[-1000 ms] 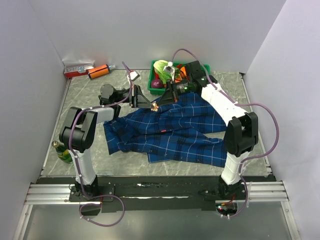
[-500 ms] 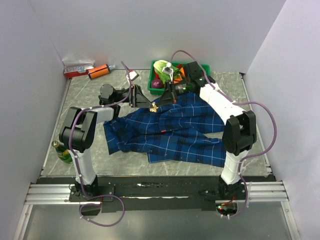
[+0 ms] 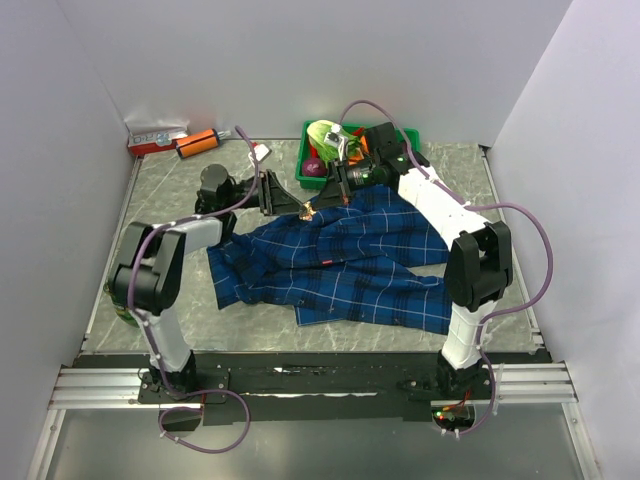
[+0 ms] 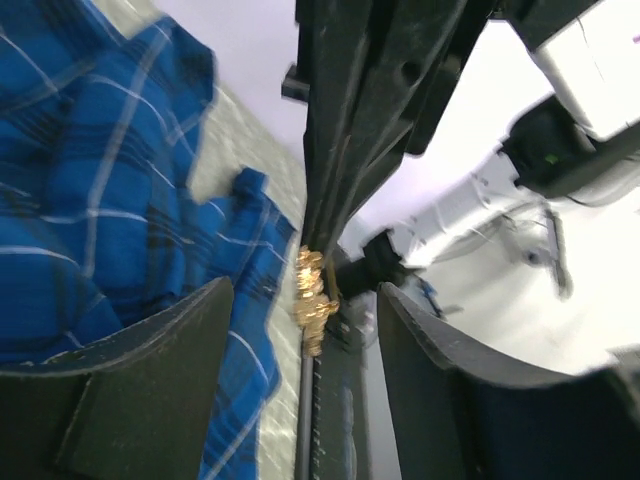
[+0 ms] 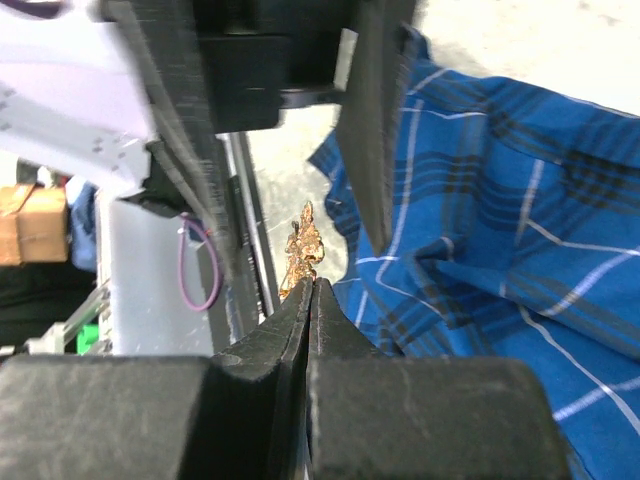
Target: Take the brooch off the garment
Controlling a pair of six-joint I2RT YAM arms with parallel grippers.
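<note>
The brooch (image 5: 303, 250), a tiny gold ornament, sticks out from the tips of my right gripper (image 5: 312, 285), which is shut on it. In the left wrist view the brooch (image 4: 312, 295) hangs between the spread fingers (image 4: 150, 390) of my open left gripper (image 4: 303, 290), touching neither. From above, the brooch (image 3: 308, 210) sits just off the upper-left edge of the garment (image 3: 350, 260), a navy plaid shirt spread on the table. My left gripper (image 3: 293, 203) reaches it from the left and my right gripper (image 3: 318, 204) from the right. The shirt fabric (image 5: 500, 230) lies beside the brooch, apart from it.
A green bin (image 3: 303, 152) of vegetables stands right behind the grippers. An orange tube (image 3: 197, 143) and a red-and-white box (image 3: 157, 138) lie at the back left. A green bottle (image 3: 124, 312) stands by the left arm's base. White walls enclose the table.
My left gripper has opened and let go of the brooch, drawing back slightly. My right gripper has shut on the brooch and now holds it alone.
</note>
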